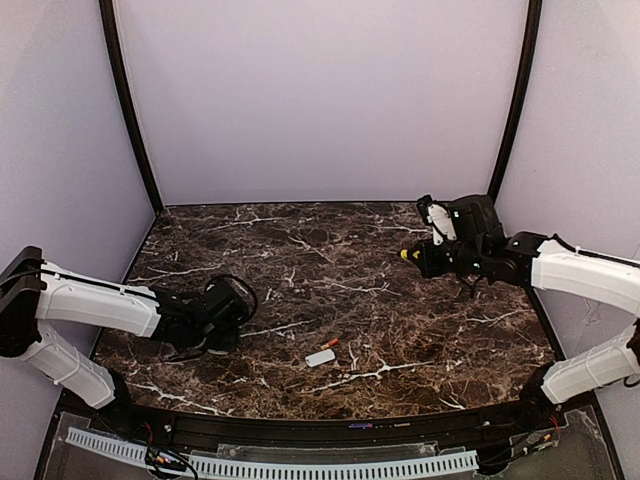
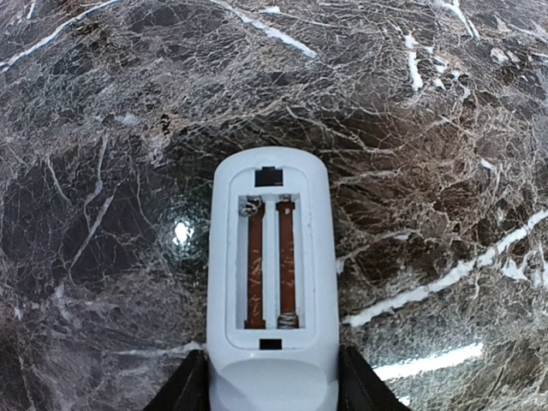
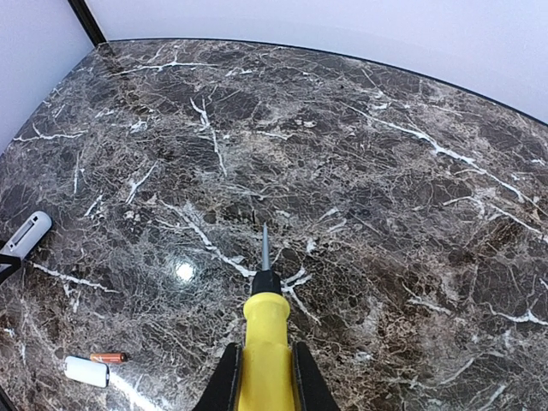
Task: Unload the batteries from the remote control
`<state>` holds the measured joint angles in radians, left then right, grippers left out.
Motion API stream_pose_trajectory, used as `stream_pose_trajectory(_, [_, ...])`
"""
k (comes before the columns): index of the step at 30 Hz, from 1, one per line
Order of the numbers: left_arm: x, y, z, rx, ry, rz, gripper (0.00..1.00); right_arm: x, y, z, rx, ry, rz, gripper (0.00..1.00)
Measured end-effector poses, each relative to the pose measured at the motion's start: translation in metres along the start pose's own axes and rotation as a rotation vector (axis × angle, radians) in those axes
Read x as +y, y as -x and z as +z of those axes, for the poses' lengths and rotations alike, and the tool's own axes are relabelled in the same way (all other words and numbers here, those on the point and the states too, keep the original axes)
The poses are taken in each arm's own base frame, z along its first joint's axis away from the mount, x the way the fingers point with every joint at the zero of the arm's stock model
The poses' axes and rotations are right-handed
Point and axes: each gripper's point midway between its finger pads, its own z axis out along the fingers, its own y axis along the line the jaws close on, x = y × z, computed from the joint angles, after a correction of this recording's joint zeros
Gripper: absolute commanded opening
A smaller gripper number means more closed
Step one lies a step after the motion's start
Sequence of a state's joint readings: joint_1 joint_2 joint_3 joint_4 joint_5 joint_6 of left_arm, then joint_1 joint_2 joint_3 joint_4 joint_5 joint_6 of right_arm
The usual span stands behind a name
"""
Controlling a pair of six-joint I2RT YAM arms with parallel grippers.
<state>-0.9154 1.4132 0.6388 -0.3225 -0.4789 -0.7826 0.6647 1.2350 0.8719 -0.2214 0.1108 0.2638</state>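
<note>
Grips the remote control (image 2: 318, 282) by its near end in the half-spread left claw (image 2: 271, 384), back up, long axis running 6 to 12 o'clock in the left wrist view. Shows the recess (image 2: 268, 261) uncovered, with two reddish-brown strips inside; cannot tell whether cells or bare slots. Pinches the yellow-handled tool (image 3: 265, 334) in the tight-pressed right claw (image 3: 264, 377), tip toward 12. Places the remote's end near 9 o'clock of that tip, well apart. Finds one loose battery (image 3: 107, 357) on the tabletop (image 3: 360, 171), just beside the white cover piece (image 3: 86, 371), near 7 o'clock. Probably calls for swinging the tool leftward.
</note>
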Motion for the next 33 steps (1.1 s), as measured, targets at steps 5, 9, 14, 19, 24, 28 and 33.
stream_pose_trajectory(5, [-0.002,0.000,0.002,-0.010,-0.012,-0.027,0.17,-0.002,-0.004,0.002,0.003,-0.008,0.004,0.00])
stream_pose_trajectory(9, [-0.004,-0.002,0.003,-0.006,-0.022,-0.035,0.25,-0.004,-0.010,0.004,0.008,-0.015,0.006,0.00])
stream_pose_trajectory(14, [-0.008,-0.003,0.005,0.004,-0.040,-0.038,0.38,-0.007,-0.018,0.005,0.022,-0.023,0.005,0.00])
stream_pose_trajectory(19, [-0.012,-0.004,0.005,0.014,-0.063,-0.040,0.68,-0.007,-0.020,0.006,0.020,-0.023,0.006,0.00])
stream_pose_trajectory(24, [-0.013,-0.005,-0.002,0.021,-0.092,-0.034,0.88,-0.009,-0.025,0.004,0.015,-0.022,0.010,0.00])
stream_pose_trajectory(28, [-0.012,0.002,-0.011,-0.002,-0.108,-0.044,0.93,-0.010,-0.031,0.006,0.021,-0.024,0.018,0.00])
stream_pose_trajectory(33, [-0.008,0.012,-0.024,-0.016,-0.101,-0.023,0.93,-0.013,-0.041,0.009,0.035,-0.033,0.024,0.00])
